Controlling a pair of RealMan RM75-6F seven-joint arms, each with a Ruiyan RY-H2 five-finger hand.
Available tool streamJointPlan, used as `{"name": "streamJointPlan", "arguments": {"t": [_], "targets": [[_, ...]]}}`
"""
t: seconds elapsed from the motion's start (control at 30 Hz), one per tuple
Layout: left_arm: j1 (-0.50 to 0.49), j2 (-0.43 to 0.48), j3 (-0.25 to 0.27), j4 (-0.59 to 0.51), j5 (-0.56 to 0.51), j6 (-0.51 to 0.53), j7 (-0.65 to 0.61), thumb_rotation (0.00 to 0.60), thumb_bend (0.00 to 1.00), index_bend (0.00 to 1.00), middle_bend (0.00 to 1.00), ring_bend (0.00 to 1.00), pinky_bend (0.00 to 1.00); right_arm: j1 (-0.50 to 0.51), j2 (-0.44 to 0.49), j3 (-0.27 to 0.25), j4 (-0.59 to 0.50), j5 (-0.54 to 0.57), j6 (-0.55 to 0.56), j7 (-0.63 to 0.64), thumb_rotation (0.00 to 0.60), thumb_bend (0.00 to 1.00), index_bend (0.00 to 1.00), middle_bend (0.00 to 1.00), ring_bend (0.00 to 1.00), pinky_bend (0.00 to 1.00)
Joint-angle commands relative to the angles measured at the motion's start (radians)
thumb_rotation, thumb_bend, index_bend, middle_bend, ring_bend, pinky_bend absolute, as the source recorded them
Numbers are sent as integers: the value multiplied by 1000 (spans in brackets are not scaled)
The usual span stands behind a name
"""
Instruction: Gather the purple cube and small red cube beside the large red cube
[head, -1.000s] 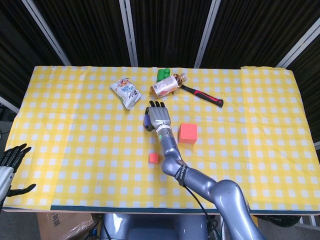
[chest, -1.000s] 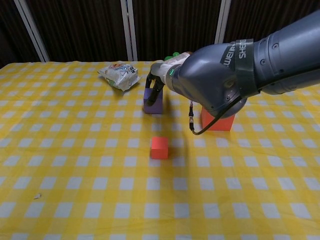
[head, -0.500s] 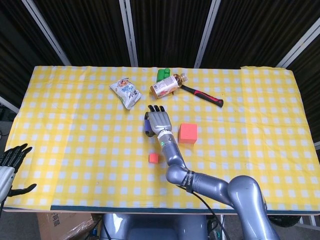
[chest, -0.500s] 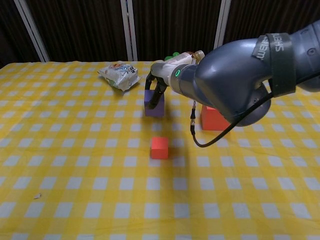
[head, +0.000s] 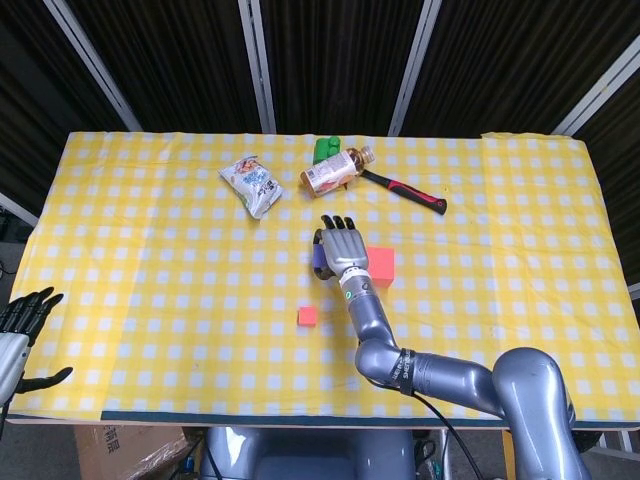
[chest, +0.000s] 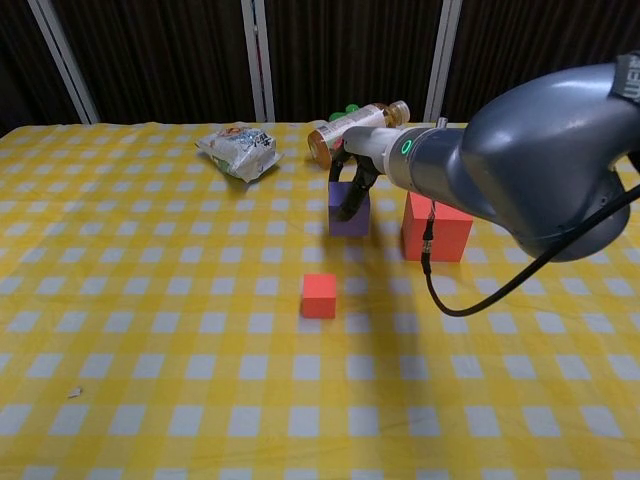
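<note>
The purple cube (chest: 347, 212) is sliding rightward across the counter (chest: 150, 300) toward the large red cube (chest: 436, 228) (now near it), the right hand's (head: 343, 245) fingers (chest: 352, 195) curling around it, leaving the small red cube (chest: 319, 296) waiting.

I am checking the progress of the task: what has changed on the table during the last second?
The right hand has carried the purple cube rightward, close to the large red cube, and still holds it. The small red cube, snack bag, bottle and hammer stayed put.
</note>
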Motion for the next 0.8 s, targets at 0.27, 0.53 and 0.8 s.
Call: {"name": "streamJointPlan", "arguments": {"t": [0.27, 0.53, 0.8], "targets": [[1, -1, -1, -2, -2, 1, 2, 600, 80, 0, 0, 0, 17, -21, 13, -19, -18, 10, 10, 3, 600, 364, 480, 100, 0, 0], [1, -1, -1, -2, -4, -1, 2, 600, 80, 0, 0, 0, 17, -28, 11, -29, -12, 16, 4, 3, 600, 365, 480, 100, 0, 0], [1, 0, -2, -4, -7, -1, 0, 600, 80, 0, 0, 0, 17, -31, 14, -38, -11, 23, -1, -3, 600, 366, 480, 100, 0, 0]]}}
